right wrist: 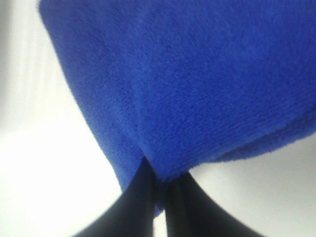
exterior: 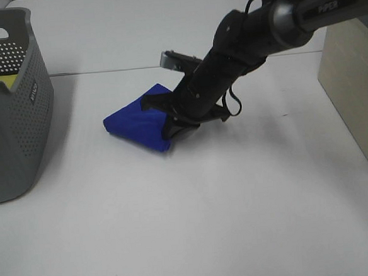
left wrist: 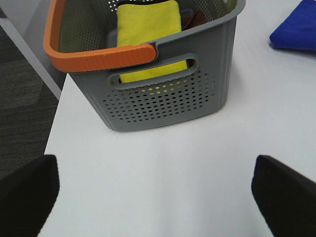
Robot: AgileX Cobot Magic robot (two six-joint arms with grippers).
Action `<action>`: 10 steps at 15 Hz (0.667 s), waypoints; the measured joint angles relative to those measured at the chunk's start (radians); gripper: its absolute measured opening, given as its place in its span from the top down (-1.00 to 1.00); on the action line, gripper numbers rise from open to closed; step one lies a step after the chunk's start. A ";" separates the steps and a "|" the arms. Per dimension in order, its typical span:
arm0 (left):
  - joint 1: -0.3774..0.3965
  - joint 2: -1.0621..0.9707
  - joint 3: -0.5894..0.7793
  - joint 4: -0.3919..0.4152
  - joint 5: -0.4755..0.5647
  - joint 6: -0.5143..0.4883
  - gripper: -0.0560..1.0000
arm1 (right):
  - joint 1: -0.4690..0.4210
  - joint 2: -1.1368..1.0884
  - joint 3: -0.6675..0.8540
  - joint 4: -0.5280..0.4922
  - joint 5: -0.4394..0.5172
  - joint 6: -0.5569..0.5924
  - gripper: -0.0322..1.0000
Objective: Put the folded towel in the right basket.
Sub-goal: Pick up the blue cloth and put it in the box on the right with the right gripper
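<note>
1. At the middle of the white bench (exterior: 178, 233), the folded towel (exterior: 132, 124), a royal-blue pad, sits on the surface, well apart from both baskets.
2. The right arm (exterior: 246, 36) slants down from the bench's far right corner, and the right jaws are pinching the towel at the side nearer the right edge.
3. In the right wrist view the two dark fingers (right wrist: 136, 207) are pressed together on a fold of the blue cloth (right wrist: 187, 84), which fills most of that view.
4. Whether the pinched side has left the bench cannot be told; the opposite side rests on it.
5. The right basket (exterior: 354, 82), beige with smooth solid walls, stands at the bench's right edge and is only partly in view.
6. A grey perforated basket (exterior: 16, 131) stands at the left edge with a yellow cloth (left wrist: 148, 24) inside and an orange handle (left wrist: 98, 57) lying along its rim.
7. The left jaws are spread wide and hold nothing, hanging above bare bench just beside the grey basket near the left edge.
</note>
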 joint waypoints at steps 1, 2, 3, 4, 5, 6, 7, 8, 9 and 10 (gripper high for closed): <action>0.000 0.000 0.000 0.000 0.000 0.000 -0.97 | 0.000 -0.061 0.000 -0.021 0.001 0.000 0.85; 0.000 0.000 0.000 0.000 0.000 0.000 -0.97 | 0.000 -0.098 0.000 -0.031 0.002 0.000 0.85; 0.000 0.000 0.000 0.000 0.000 0.000 -0.97 | 0.000 -0.172 0.000 -0.063 0.002 0.000 0.85; 0.000 0.000 0.000 0.000 0.000 0.000 -0.97 | 0.000 -0.238 0.000 -0.098 0.002 0.000 0.85; 0.000 0.000 0.000 0.000 0.000 0.000 -0.97 | -0.002 -0.339 0.000 -0.147 0.002 0.000 0.85; 0.000 0.000 0.000 0.000 0.000 0.000 -0.97 | -0.012 -0.406 0.000 -0.165 0.004 0.000 0.85; 0.000 0.000 0.000 0.000 0.000 0.000 -0.97 | -0.027 -0.465 0.000 -0.175 0.005 0.000 0.85; 0.000 0.000 0.000 0.000 0.000 0.000 -0.97 | -0.040 -0.496 0.000 -0.177 0.006 0.000 0.85; 0.000 0.000 0.000 0.000 0.000 0.000 -0.97 | -0.074 -0.549 0.000 -0.180 0.007 0.000 0.85; 0.000 0.000 0.000 0.000 0.000 0.000 -0.97 | -0.134 -0.629 0.000 -0.180 0.009 0.000 0.85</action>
